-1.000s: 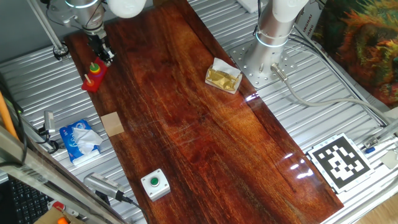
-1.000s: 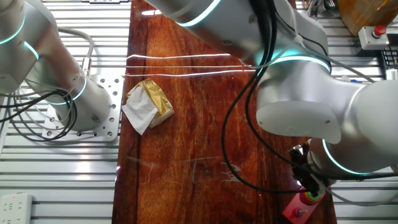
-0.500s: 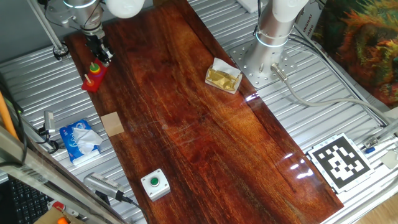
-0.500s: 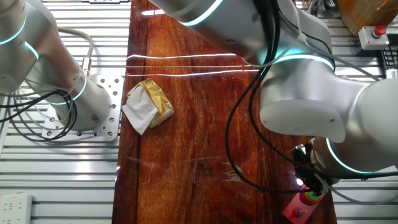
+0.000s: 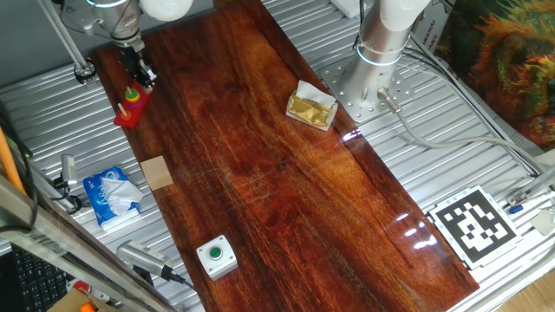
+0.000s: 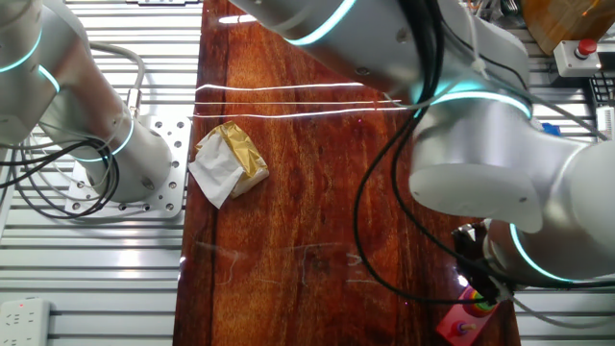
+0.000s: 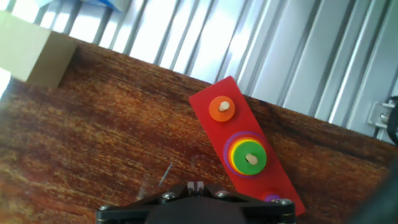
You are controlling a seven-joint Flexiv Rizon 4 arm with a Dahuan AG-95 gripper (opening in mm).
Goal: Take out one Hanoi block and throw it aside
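The Hanoi block is the small green ring (image 7: 250, 158) on top of a stack of yellow, red and purple rings on the middle peg of a red base (image 7: 211, 130). An orange ring (image 7: 221, 107) sits on another peg. The base stands at the board's far left corner (image 5: 128, 111) and shows low in the other fixed view (image 6: 459, 322). My gripper (image 7: 196, 185) hangs just above and beside the stack, its fingertips together with nothing between them. It also shows in both fixed views (image 5: 139, 71) (image 6: 478, 276).
A beige block (image 5: 156, 172) (image 7: 31, 53) lies near the base. A blue tissue pack (image 5: 111, 195), a green-button box (image 5: 215, 256), a crumpled gold wrapper (image 5: 312, 106) (image 6: 229, 159) and a second arm's base (image 5: 381, 43) are around the wooden board.
My arm has shifted slightly over the Hanoi base; the rings and base have not moved.
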